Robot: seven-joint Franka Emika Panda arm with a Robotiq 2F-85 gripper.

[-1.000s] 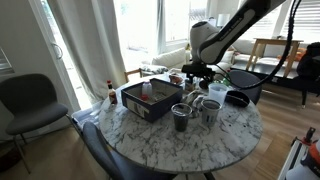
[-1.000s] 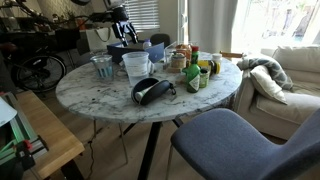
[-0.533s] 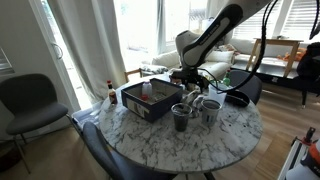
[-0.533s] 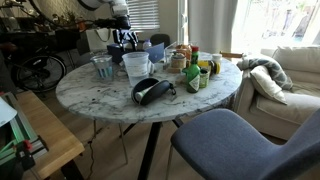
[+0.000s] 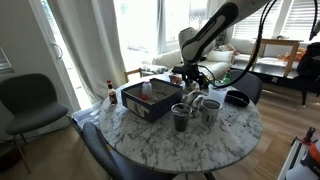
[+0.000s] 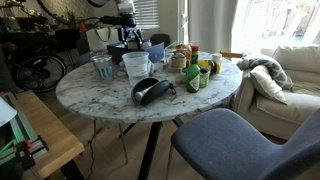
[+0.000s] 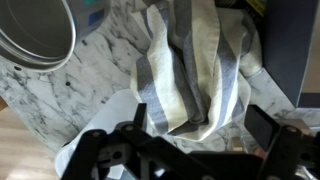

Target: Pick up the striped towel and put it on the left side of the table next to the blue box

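Claw [image 7: 190,150]: in the wrist view its two dark fingers [image 7: 105,150] stand wide apart along the bottom of the picture. Nothing is between them; the claw holds nothing.

Grey-and-cream striped towel [image 7: 195,75]: lies bunched in loose folds on the round white marble counter [image 7: 60,95], just beyond the spread fingers. The fingertips do not touch the cloth. The stripes run roughly lengthwise along the folds. A shiny round metal cup [image 7: 35,35] stands near the towel on one side. On the other side a dark, flat-sided thing [image 7: 290,50] sits close against it; too little of it shows to say what it is.

In an exterior view the black-and-white arm [image 5: 215,25] reaches down from the upper right, and the claw [image 5: 188,80] hangs low over the far part of the counter [image 5: 150,135], just behind the dark blue box [image 5: 150,100]. The box holds a few small items. Two metal cups [image 5: 180,117] stand in front of the claw, beside the box. The towel itself shows as a small pale bunch under the claw.

In an exterior view the claw [image 6: 128,45] sits at the far edge of the counter [image 6: 100,95], behind two clear plastic cups [image 6: 136,65]. A black headset-like object [image 6: 152,90] lies mid-counter, and a cluster of bottles and cans [image 6: 195,70] stands well apart from the claw.
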